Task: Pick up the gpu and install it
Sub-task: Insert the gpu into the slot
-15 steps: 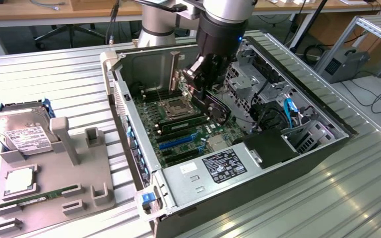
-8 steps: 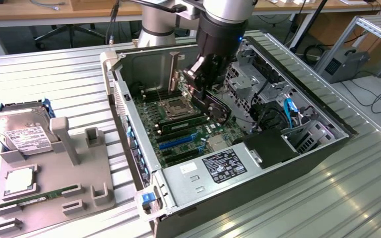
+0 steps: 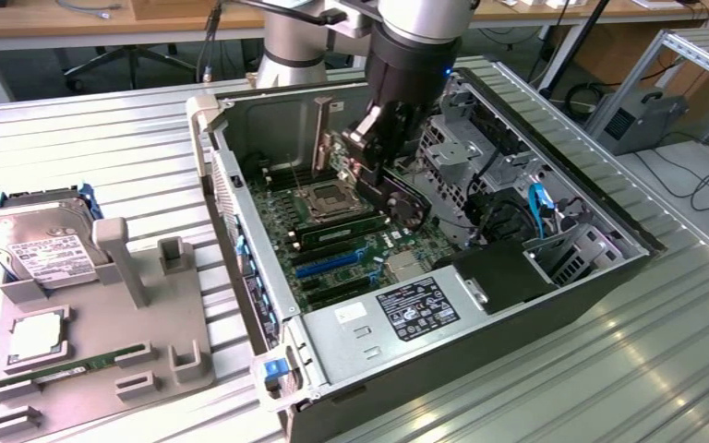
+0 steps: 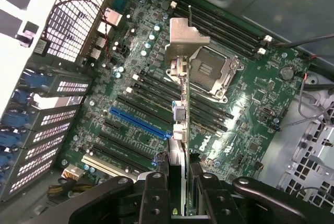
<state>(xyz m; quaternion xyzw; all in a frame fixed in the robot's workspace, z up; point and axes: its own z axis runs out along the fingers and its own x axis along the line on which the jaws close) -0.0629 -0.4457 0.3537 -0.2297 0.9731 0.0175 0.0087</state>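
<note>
The gpu (image 3: pixel 402 198) is a slim black card, and my gripper (image 3: pixel 386 171) is shut on it above the motherboard inside the open computer case (image 3: pixel 210 148). In the wrist view the gpu (image 4: pixel 180 114) shows edge-on as a thin strip running away from my gripper (image 4: pixel 180 185), ending in its silvery bracket (image 4: pixel 185 36). It hangs over the empty CPU socket (image 4: pixel 211 70) and the black memory slots, apart from the board. The long blue expansion slot (image 4: pixel 138 122) lies to one side of the card, toward the slotted rear wall.
The case lies on its side on a ribbed metal table (image 3: pixel 108 138); the drive cage (image 3: pixel 460 152) and power supply (image 3: pixel 416 309) stand near the card. At the exterior view's left, a grey fixture (image 3: pixel 84 341) carries a hard drive (image 3: pixel 34 245), a CPU (image 3: pixel 37 337) and a green RAM stick (image 3: pixel 53 374).
</note>
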